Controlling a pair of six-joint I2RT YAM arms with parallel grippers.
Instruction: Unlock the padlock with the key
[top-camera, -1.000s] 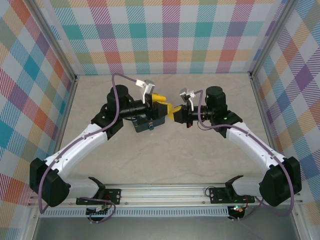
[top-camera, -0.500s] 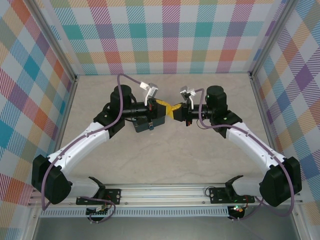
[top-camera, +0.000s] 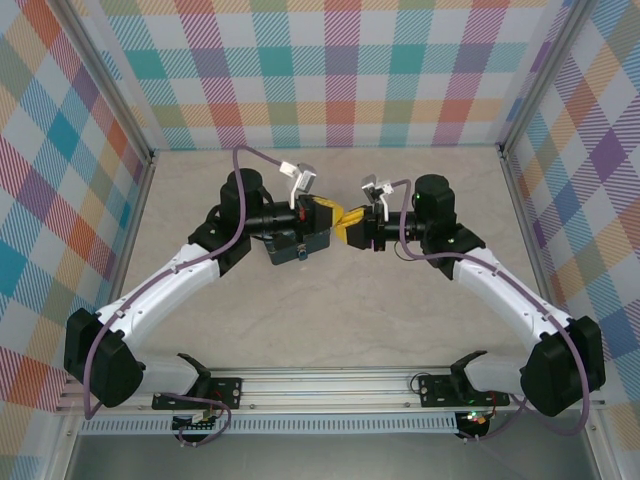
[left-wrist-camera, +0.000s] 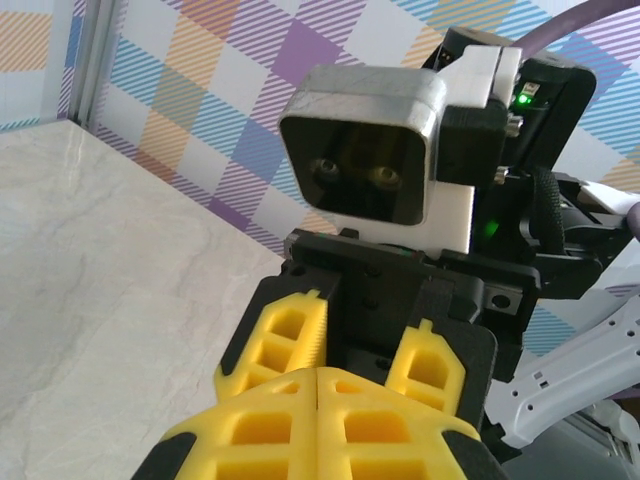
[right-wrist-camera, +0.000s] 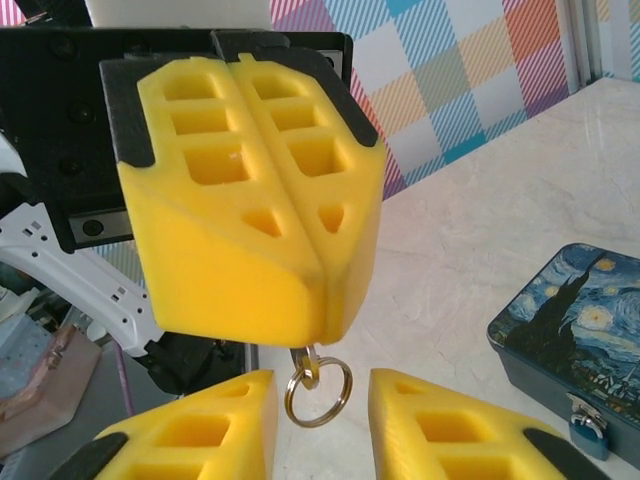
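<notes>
Left gripper (right-wrist-camera: 322, 300) fully closed, 2 pads flush along the seam, pinching the key (right-wrist-camera: 304, 358). Only a stub visible below the tips, blade hidden inside the pads. Ring (right-wrist-camera: 320, 392) dangling from it, in the gap between the right gripper's fingers; contact with them unclear. Right gripper (left-wrist-camera: 355, 338) partly open, gripping nothing, tips facing the left one, close. Padlock (right-wrist-camera: 586, 432) at the front clasp of the tin (right-wrist-camera: 560, 320) on the table (right-wrist-camera: 450, 230), clipped by the frame edge in right wrist view. Shackle too small to read, locked or not unclear. From above, tin half covered by left arm.
</notes>
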